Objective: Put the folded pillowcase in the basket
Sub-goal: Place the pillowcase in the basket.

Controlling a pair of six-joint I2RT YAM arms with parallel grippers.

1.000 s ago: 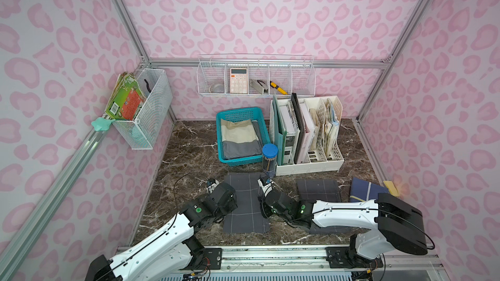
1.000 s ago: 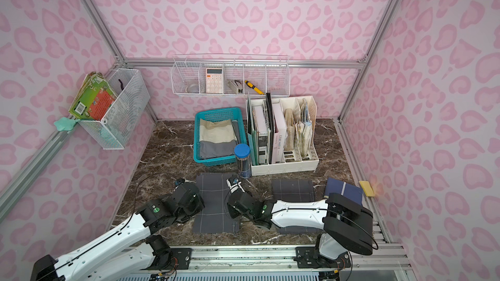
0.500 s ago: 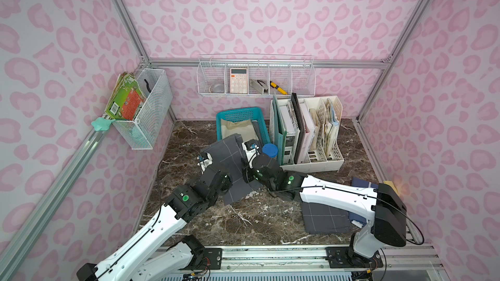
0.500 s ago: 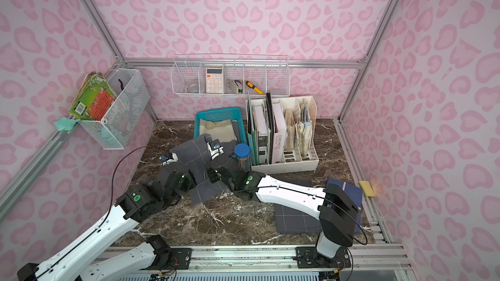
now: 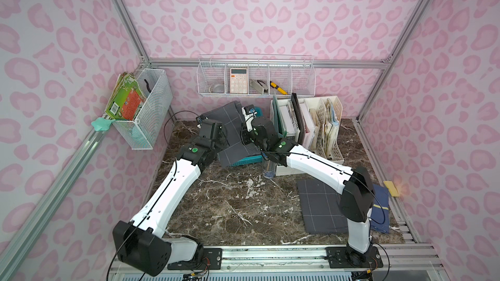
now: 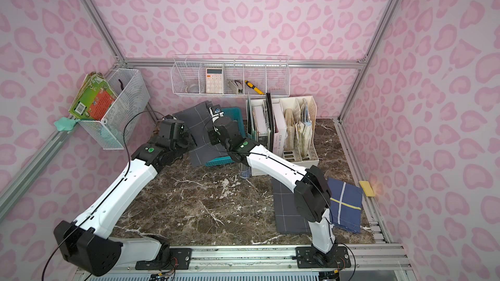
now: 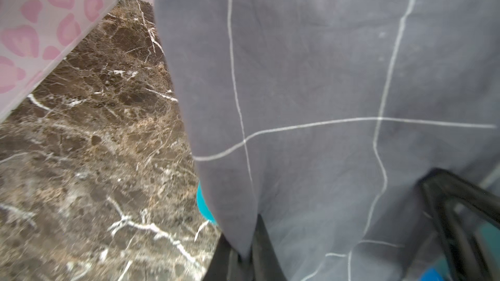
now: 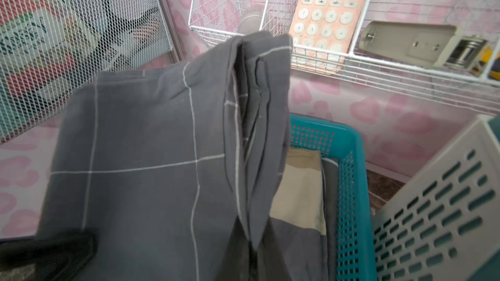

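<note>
**Pillowcase held over basket by both grippers**

The dark grey folded pillowcase with thin white grid lines [image 5: 230, 128] was up off the brown marble worktop [image 5: 230, 212], slanted, just left of centre frame in both top views. It covered most of the teal-blue perforated plastic basket [image 5: 243, 161]. Only the basket's near rim showed below the cloth, plus a far corner [image 6: 230, 112]. The lower cloth corner hung past the near rim; contact with the rim could not be told.

In the left wrist view the left gripper [image 7: 244, 255] was clamped on one cloth edge, black fingers tight on the fabric. The right gripper [image 8: 250, 258] was pinched together on the opposite layered edge, low in the right wrist view. There the basket wall [image 8: 349, 185] sat right of the cloth, with folded beige and grey cloths [image 8: 297, 185] inside.

A cream slotted file rack [image 5: 330, 120] stood right of the basket. A second grey grid cloth [image 5: 319, 206] and a navy cloth [image 6: 346, 204] lay flat at lower right. A pink calculator [image 5: 239, 81] sat in the white wire wall basket [image 5: 303, 82] above.
</note>
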